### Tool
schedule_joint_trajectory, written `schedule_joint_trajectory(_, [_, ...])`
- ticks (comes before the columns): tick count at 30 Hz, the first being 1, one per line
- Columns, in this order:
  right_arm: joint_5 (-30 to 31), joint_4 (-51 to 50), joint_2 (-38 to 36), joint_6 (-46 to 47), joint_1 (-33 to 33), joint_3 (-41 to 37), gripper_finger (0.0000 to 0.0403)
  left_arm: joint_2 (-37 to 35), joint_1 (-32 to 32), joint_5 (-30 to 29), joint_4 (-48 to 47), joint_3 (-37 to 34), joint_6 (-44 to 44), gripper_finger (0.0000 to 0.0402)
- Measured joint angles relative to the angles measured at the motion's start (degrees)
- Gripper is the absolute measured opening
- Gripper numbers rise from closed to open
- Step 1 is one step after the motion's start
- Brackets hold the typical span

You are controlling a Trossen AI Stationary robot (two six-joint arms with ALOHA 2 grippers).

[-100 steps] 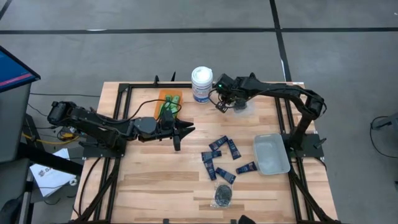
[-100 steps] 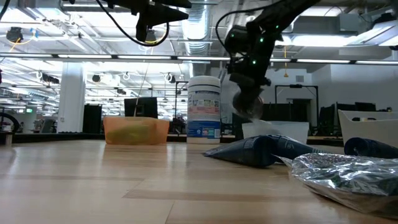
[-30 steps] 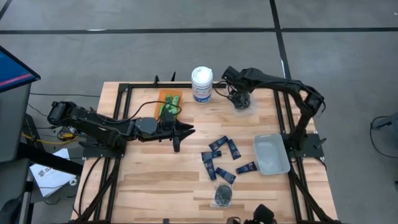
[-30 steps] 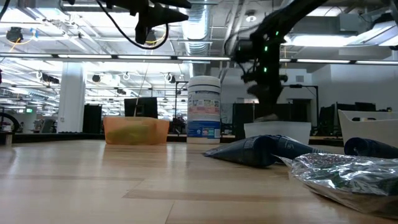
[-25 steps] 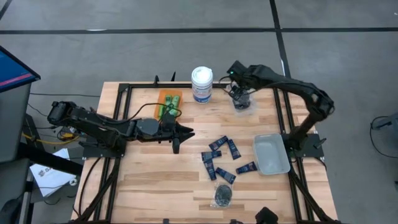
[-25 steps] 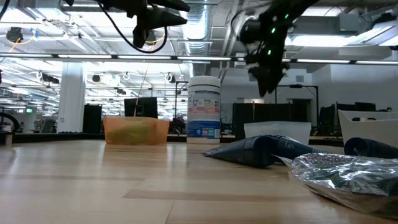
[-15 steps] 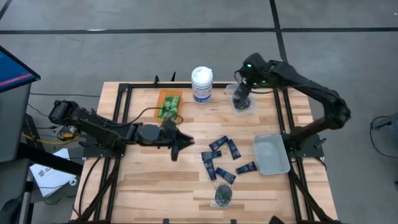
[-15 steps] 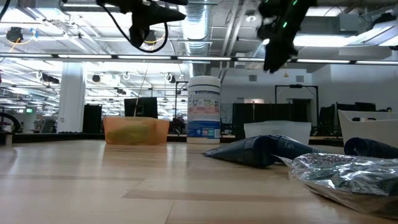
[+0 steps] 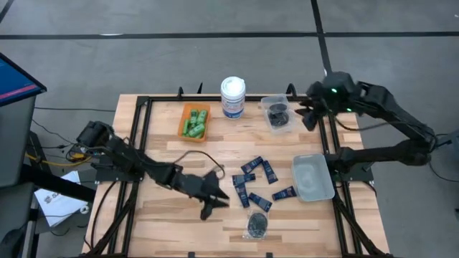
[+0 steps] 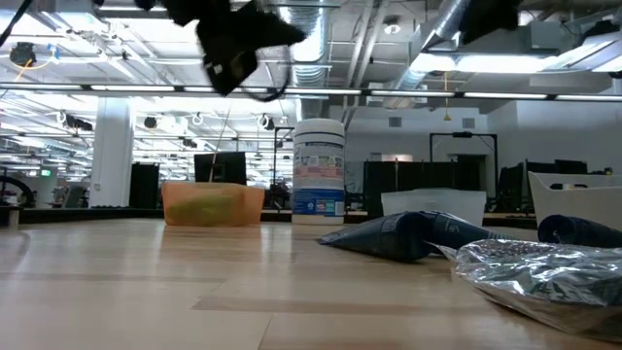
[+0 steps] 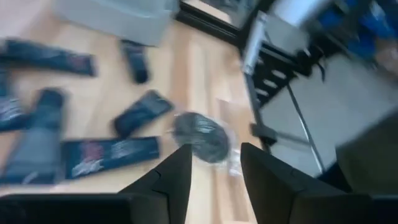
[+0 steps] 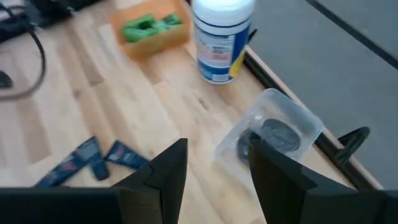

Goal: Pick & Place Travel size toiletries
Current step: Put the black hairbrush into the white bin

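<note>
Several dark navy tubes (image 9: 257,183) lie flat on the wood at centre right, and a black disc in a clear packet (image 9: 257,226) lies near the front edge. My left gripper (image 9: 217,199) hangs open just left of them; its wrist view looks at the packet (image 11: 200,135) and the tubes (image 11: 109,155). Green bottles (image 9: 194,122) lie in the orange bin. My right gripper (image 9: 307,117) is open and empty, high up right of a small clear bin (image 9: 277,115) that holds black discs (image 12: 273,134).
A white canister with a blue label (image 9: 233,97) stands at the far edge between the orange bin (image 9: 182,126) and the small clear bin. A clear tray (image 9: 313,177) sits at the right edge. Black frame rails (image 9: 140,143) run along the table's sides.
My left gripper has swung toward the near edge, sinking and tipping down, and now hangs beside the tubes. My right gripper has risen from the small clear bin and drawn back toward the right edge; the black discs stay in the bin.
</note>
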Motion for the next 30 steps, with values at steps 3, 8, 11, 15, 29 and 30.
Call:
schedule_joint_trajectory(3, [0.0,-1.5,-3.1,2.8,3.1,0.0,0.0162,4.5,-1.0,0.2,0.0,4.6,5.3,0.0146])
schedule_joint_trajectory(8, [0.0,-2.7,-7.4,5.1,7.7,0.0,0.0158,10.8,-2.0,0.1,-1.2,10.3,16.1,0.0165])
schedule_joint_trajectory(11, [0.1,-2.8,-8.7,6.9,9.9,0.0,0.0155,13.5,-2.9,0.2,-1.5,12.0,21.7,0.0178])
schedule_joint_trajectory(15, [0.1,-2.9,-9.7,10.6,12.4,0.0,0.0152,15.9,-4.2,0.3,-1.2,13.5,27.1,0.0194])
schedule_joint_trajectory(29, [0.3,-1.7,-13.2,18.8,16.4,-2.3,0.0143,27.9,-9.5,-3.8,3.3,21.2,42.4,0.0214])
schedule_joint_trajectory(30, [0.3,-1.6,-13.2,19.2,16.4,-2.6,0.0141,29.2,-9.6,-4.4,3.9,22.0,42.5,0.0214])
